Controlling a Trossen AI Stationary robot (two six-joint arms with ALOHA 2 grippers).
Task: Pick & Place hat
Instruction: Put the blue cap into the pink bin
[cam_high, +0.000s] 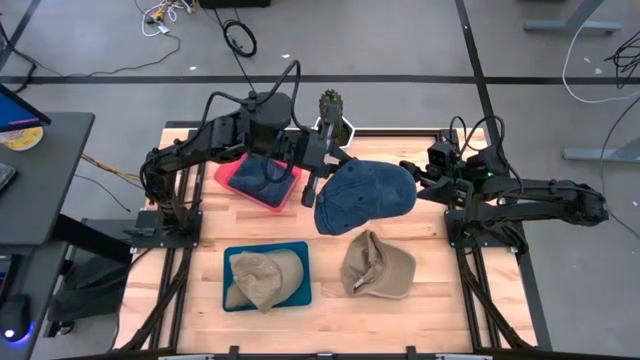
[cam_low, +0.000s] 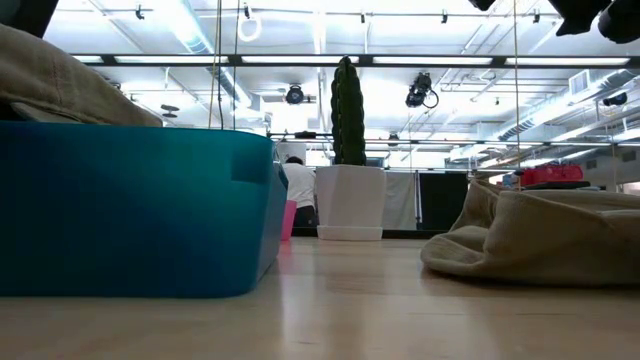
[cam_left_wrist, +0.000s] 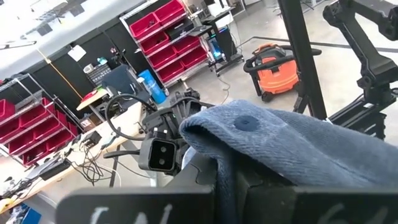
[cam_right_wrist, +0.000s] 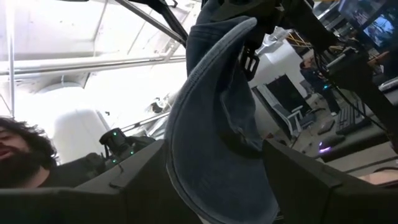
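**Inspector:** Start at the near edge of the table. What lies there?

**Assistant:** A teal tray holding a tan hat. Just beside it, apart, a second tan hat lies on bare wood. The low view shows the tray wall and that second hat resting slumped on the surface.

**Inspector:** And the item under task?

**Assistant:** The blue denim hat is off the table, suspended mid-table between the two arms. From above, its long axis runs diagonally, from the near-left to the far-right.

**Inspector:** Which gripper carries it?

**Assistant:** The left gripper is clamped shut on the hat's left edge; its wrist view shows denim draped directly over the fingers. The right gripper sits at the hat's right side, jaws spread wide. In its wrist view the hat hangs between the fingers; contact cannot be confirmed.

**Inspector:** Farther back?

**Assistant:** A pink tray with a dark blue hat inside, under the left arm. At the far edge stands a cactus in a white pot.
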